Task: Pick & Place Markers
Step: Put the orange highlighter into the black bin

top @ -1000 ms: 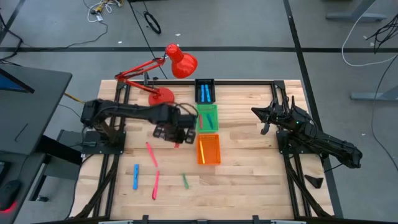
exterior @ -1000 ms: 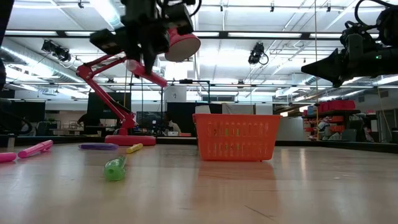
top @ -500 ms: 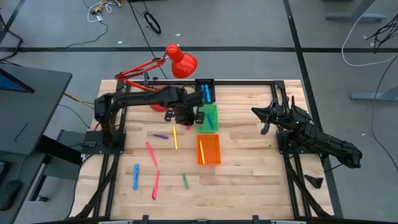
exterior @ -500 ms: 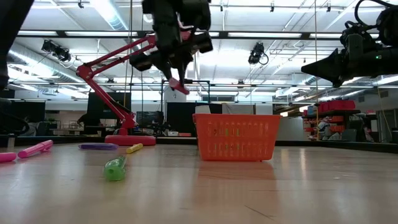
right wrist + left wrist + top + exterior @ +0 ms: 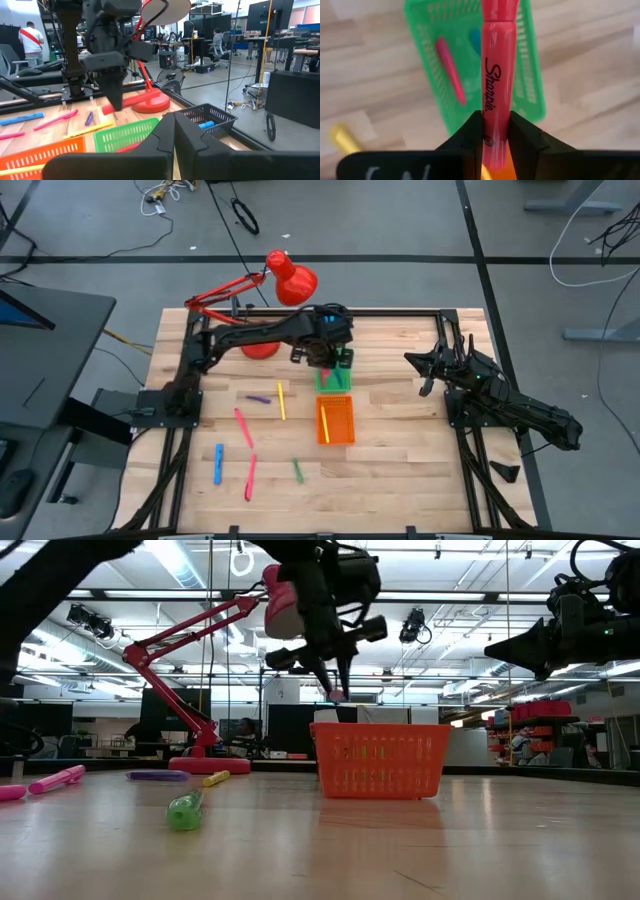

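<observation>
Markers — six loose on the table [image 5: 400, 470]; left hand [image 5: 495, 131] clamps one red marker [image 5: 497, 75] over the green tray [image 5: 527, 75].

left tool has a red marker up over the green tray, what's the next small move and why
Probably lower a little and open over the green tray. The left tool is shut on the red marker, and the left wrist view shows the marker poised above the tray, where another pink marker already lies. The right tool waits off to the side, apart from the trays.

You see a shiny plastic marker [image 5: 497, 75], a plastic green tray [image 5: 530, 80] with holes, and a smooth wood table [image 5: 400, 450].
</observation>
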Tool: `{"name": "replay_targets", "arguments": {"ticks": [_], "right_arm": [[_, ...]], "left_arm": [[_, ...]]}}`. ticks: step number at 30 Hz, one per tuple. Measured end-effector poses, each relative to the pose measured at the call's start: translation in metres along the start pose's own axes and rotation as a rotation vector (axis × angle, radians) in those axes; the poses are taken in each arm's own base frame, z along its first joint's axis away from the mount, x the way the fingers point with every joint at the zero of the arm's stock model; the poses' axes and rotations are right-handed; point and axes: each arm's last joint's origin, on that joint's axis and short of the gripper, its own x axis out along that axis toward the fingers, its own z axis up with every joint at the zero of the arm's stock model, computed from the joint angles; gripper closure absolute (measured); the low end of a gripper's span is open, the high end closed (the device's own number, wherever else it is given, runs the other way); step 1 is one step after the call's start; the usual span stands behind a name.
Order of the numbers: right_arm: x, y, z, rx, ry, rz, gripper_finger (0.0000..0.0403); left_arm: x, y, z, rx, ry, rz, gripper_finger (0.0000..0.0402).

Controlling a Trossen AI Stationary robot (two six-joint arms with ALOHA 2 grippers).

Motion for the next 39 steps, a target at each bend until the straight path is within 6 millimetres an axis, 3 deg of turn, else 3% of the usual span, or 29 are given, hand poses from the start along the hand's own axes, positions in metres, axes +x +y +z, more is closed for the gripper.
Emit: {"name": "replay_targets", "arguments": {"ticks": [10, 23, 39], "right_arm": [[0.000, 0.000, 0.000, 0.000, 0.000, 0.000, 0.0392], [0.000, 0.000, 0.000, 0.000, -0.001, 0.000, 0.0392], [0.000, 0.000, 0.000, 0.000, 0.000, 0.000, 0.0392]], "left_arm": [[0.022, -0.008, 0.026, -0.022, -0.119, 0.049, 0.0330], [0.034, -0.002, 0.051, -0.105, -0.403, 0.143, 0.0331], [0.075, 0.006, 0.061, -0.104, -0.575, 0.296, 0.0330]]}}
